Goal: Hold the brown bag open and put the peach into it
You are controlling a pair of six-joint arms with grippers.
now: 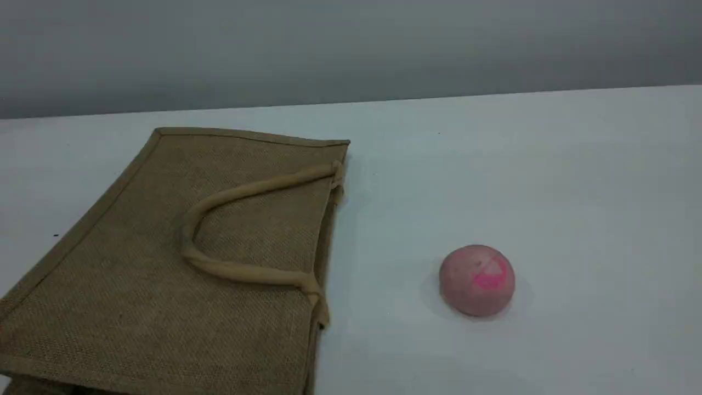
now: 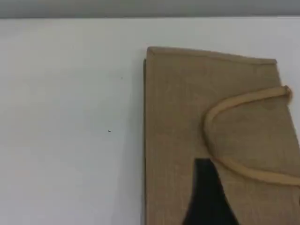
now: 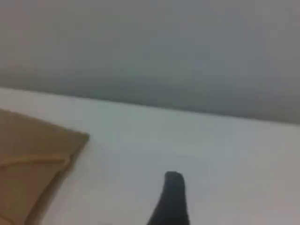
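Observation:
The brown bag (image 1: pixel 137 285) lies flat on the white table at the left, its mouth edge turned right and one beige handle (image 1: pixel 241 192) folded back over its top face. To its right, apart from it, sits the peach (image 1: pixel 476 280), pink with a magenta patch. Neither gripper shows in the scene view. In the left wrist view, my left gripper (image 2: pixel 208 192) shows one dark fingertip hovering over the bag (image 2: pixel 178 122) near the handle (image 2: pixel 234 105), holding nothing. My right gripper (image 3: pixel 171 199) hangs over bare table, the bag's corner (image 3: pixel 28 154) to its left, with nothing in it. Neither wrist view shows the peach.
The white table (image 1: pixel 548 164) runs back to a grey wall (image 1: pixel 351 49). The bag's lower left part runs past the scene view's bottom edge.

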